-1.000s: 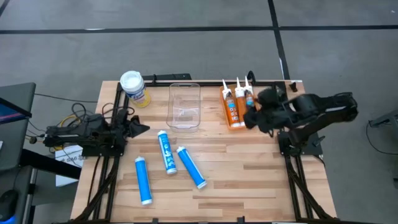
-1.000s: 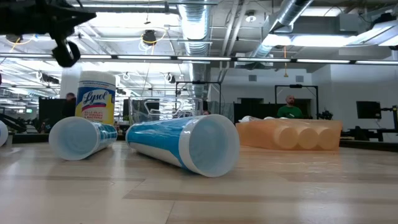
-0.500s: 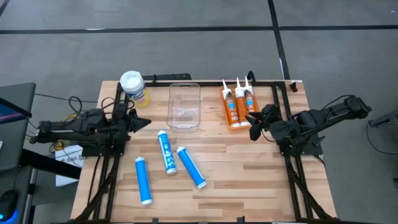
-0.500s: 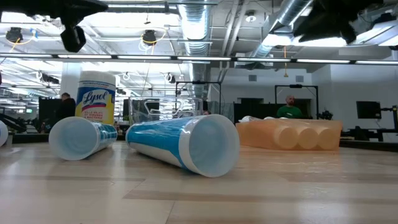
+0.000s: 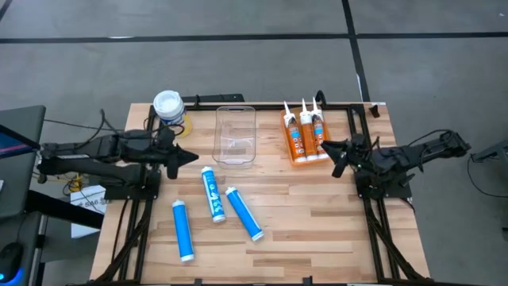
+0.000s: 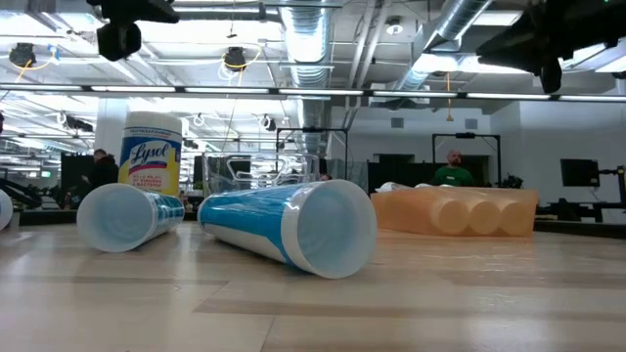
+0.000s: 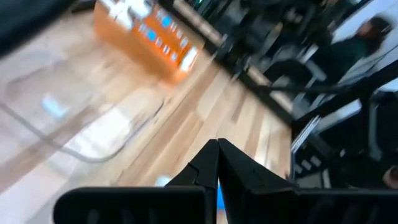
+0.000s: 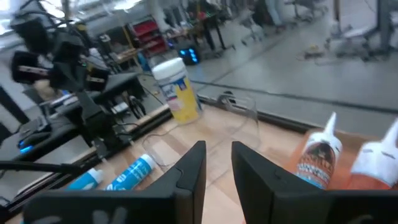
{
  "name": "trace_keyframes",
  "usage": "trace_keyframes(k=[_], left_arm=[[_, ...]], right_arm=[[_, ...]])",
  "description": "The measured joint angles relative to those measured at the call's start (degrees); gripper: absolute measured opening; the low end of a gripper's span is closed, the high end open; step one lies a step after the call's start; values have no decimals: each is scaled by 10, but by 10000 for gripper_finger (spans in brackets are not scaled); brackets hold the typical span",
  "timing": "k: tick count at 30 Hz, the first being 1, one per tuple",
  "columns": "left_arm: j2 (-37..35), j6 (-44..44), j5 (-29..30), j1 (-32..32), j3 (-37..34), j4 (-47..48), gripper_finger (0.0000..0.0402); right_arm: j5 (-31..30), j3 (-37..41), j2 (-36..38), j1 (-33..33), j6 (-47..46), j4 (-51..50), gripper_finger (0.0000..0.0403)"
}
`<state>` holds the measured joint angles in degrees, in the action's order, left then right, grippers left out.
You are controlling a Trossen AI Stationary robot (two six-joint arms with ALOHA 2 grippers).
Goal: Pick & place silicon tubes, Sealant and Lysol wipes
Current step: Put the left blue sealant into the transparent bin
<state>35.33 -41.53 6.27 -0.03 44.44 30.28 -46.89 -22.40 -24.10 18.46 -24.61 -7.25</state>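
Three blue silicone tubes (image 5: 211, 193), (image 5: 244, 212), (image 5: 182, 229) lie on their sides on the wooden table. Three orange sealant tubes (image 5: 302, 133) lie side by side at the far right. The Lysol wipes canister (image 5: 169, 109), with a white lid and a yellow label, stands upright at the far left. My left gripper (image 5: 190, 156) is shut and empty, in the air between the canister and the blue tubes. My right gripper (image 5: 332, 156) is mostly shut and empty, just right of the sealant tubes.
A clear plastic container (image 5: 235, 133) stands between the canister and the sealant tubes. A black frame (image 5: 262, 98) runs along the table's far edge and sides. Bare wood lies at the near right. People and desks show in the room behind (image 6: 455, 168).
My right gripper has come lower. My left gripper has risen and reached a little toward the table's middle. No object has moved.
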Motion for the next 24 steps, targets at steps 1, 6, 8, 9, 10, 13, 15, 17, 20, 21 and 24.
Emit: trace_keyframes(k=[1, 6, 8, 9, 10, 13, 15, 17, 20, 21, 24], left_arm=[[11, -3, -6, 0, 13, 21, 0], [68, -32, -36, -9, 66, 133, 0], [92, -53, -48, -19, 83, 189, 0], [104, -68, -55, -25, 89, 214, 0], [115, -86, -62, -32, 92, 237, 0], [141, -149, -94, -52, 93, 288, 0], [156, -198, -122, -65, 93, 318, 0], [166, -244, -146, -78, 93, 338, 0], [174, -288, -165, -101, 93, 352, 0], [175, -298, -167, -109, 93, 354, 0], [177, -315, -168, -128, 94, 355, 0]], right_arm=[[6, 10, 11, 0, 12, 10, 67], [4, 49, 51, 0, 41, 46, 66], [4, 58, 59, -2, 41, 43, 66], [4, 61, 62, -2, 41, 43, 66], [4, 64, 63, -2, 41, 44, 66], [4, 70, 63, -2, 42, 42, 66], [4, 70, 63, -2, 42, 43, 66], [4, 70, 63, -2, 42, 43, 66], [4, 70, 63, -2, 42, 43, 66], [3, 70, 63, -2, 42, 42, 66], [3, 70, 63, -2, 42, 43, 66]])
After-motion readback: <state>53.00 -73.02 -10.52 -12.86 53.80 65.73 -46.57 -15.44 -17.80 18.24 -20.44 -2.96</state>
